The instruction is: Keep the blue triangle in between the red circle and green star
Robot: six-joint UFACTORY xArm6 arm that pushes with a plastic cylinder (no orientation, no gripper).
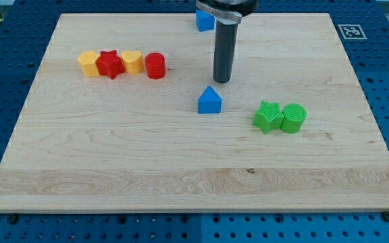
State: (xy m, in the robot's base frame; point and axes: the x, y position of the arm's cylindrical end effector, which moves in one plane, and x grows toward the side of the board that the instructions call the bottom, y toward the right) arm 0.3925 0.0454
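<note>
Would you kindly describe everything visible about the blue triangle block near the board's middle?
The blue triangle is a small, solid-looking blue block with a peaked top and squared lower sides, like a little house. It sits flat on the wooden board near its centre, touching nothing. My tip stands just above it in the view, slightly right, with a small gap. The green star lies to its right, the red circle up-left.

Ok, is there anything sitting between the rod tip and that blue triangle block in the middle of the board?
Nothing visible. My tip stands just above and slightly to the view's right of the blue triangle, with only bare board in the short gap. The red circle lies off to the view's left and the green star to the right, both clear of that gap.
</note>
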